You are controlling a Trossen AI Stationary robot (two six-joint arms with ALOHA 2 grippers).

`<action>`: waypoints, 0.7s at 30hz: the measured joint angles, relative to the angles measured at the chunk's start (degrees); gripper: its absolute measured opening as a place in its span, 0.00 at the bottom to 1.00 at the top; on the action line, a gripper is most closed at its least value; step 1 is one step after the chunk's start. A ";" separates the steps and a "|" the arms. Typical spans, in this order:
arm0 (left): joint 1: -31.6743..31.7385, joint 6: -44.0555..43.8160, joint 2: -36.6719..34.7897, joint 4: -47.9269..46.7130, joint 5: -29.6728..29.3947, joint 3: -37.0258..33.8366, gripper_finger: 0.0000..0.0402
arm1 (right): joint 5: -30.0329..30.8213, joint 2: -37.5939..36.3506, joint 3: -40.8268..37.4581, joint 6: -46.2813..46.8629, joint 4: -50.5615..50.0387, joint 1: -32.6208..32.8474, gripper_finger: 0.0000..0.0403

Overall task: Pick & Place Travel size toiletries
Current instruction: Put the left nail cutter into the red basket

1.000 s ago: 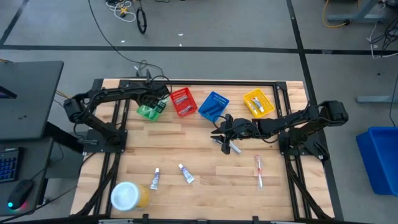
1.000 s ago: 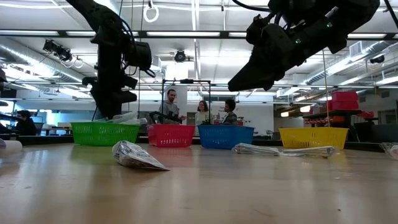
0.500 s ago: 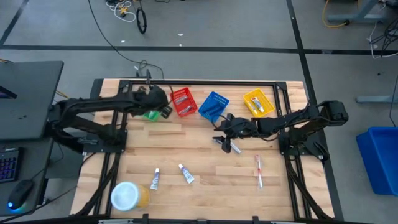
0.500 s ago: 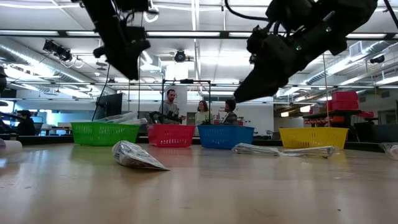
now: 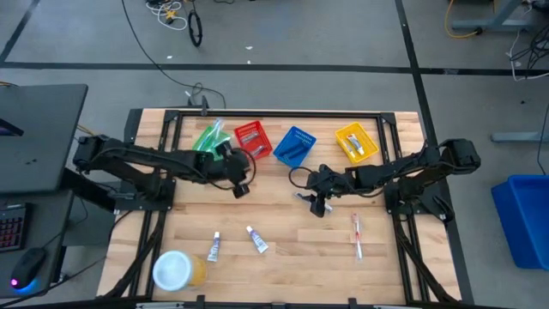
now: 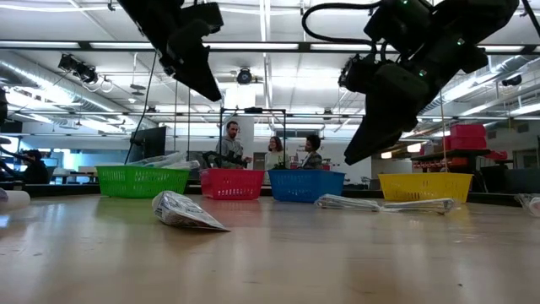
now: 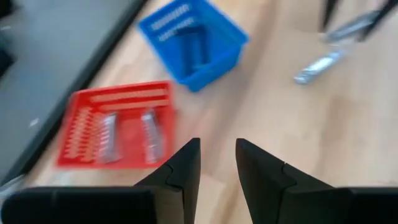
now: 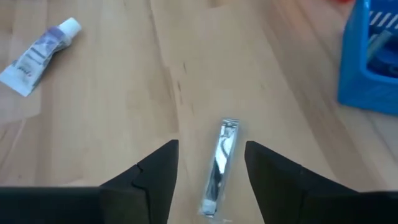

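On the left end of the wooden surface a big yellow jar with a white lid lies near the front edge. Just beside it lie two small white tubes, one tube and then a second tube, both flat on the wood.

The left gripper hangs in the air over the surface, a little in front of the green basket and the red basket. Its two dark fingers stand a small way apart and there is nothing between them. In the left wrist view, the red basket has two wrapped things lying in it.

Next along the back comes the blue basket, with dark things inside it.

The right gripper is near the middle of the surface, pointing down. Its fingers are spread apart, and a shiny silver item that looks like a nail clipper lies on the wood between them. The fingers are on each side of it and do not touch it. It is not picked up.

Farther right, a red and white toothbrush lies on the wood. At the back stands the yellow basket with something white in it.

In the low view, people stand far back in the room.
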 joint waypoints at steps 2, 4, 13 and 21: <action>-1.01 1.43 1.42 2.12 2.53 0.00 0.27 | 0.27 0.00 0.00 0.55 0.11 0.35 0.48; -1.89 3.33 2.89 5.43 5.10 0.00 0.27 | 0.64 0.43 0.00 1.33 0.57 0.58 0.47; -4.80 5.54 8.68 15.20 9.26 0.00 0.27 | 3.52 8.31 0.00 -0.03 4.97 1.50 0.51; -4.93 3.59 11.82 16.39 9.08 -0.02 0.27 | 4.56 15.42 0.15 -1.52 8.40 1.42 0.45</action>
